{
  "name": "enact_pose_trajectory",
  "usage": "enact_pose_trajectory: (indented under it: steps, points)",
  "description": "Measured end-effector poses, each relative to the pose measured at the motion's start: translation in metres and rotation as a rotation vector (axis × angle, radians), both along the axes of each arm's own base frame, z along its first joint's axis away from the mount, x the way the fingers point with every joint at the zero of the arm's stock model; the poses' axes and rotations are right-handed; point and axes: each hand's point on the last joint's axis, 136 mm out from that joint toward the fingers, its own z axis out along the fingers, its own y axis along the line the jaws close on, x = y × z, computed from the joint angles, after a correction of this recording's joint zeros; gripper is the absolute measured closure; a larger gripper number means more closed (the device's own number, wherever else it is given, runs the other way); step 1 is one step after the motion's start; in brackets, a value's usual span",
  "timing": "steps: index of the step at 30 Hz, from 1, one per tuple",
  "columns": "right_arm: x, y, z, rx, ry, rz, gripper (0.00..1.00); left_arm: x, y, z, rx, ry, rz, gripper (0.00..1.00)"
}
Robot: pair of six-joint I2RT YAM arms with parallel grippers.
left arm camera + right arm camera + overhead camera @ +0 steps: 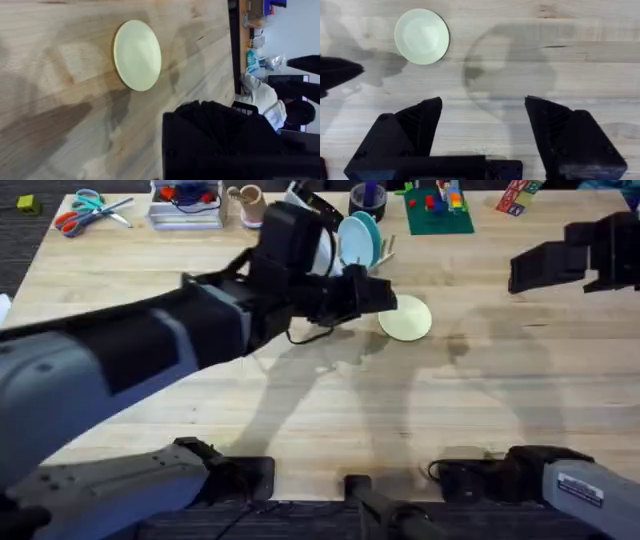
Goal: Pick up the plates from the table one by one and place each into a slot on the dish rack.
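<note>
Left gripper (375, 295) hangs beside the cream plate (406, 318), fingers shut (teal plate (357, 237) racked). Right gripper (482, 127) spread. Next: grasp cream plate.

1 plate (406, 319) lies flat on the counter (330, 410) near its middle. At its 11 o'clock, just behind, the dish rack (383, 250) holds 2 plates (357, 238) upright.

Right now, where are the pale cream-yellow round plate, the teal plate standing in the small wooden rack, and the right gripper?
Pale cream-yellow round plate (405, 318): overhead view, middle of its flat face.
Teal plate (364, 235): overhead view, its upright face in the rack.
Right gripper (482, 127): right wrist view, the gap midway between its open black fingers.
</note>
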Motion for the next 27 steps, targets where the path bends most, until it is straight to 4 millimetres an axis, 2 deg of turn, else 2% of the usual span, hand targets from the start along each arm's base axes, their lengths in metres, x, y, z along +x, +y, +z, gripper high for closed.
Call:
enact_pose_trajectory:
  steps: [6, 12, 17, 27]
  points:
    - [0.0, 0.0, 0.0, 0.0, 0.0, 0.0, 0.008, 0.001, -0.014, -0.019, 0.001, 0.047, -0.009, 0.961]
    - [0.001, 0.0, 0.0, 0.0, -0.003, 0.0, 0.008, 0.005, -0.017, -0.037, 0.006, 0.097, 0.008, 0.961]
    - [0.001, 0.0, 0.0, 0.0, -0.003, 0.0, 0.007, 0.011, -0.021, -0.043, -0.005, 0.097, 0.015, 0.961]
    - [0.002, 0.0, 0.001, 0.001, -0.008, -0.002, 0.007, 0.011, -0.022, -0.064, 0.05, 0.116, 0.04, 0.961]
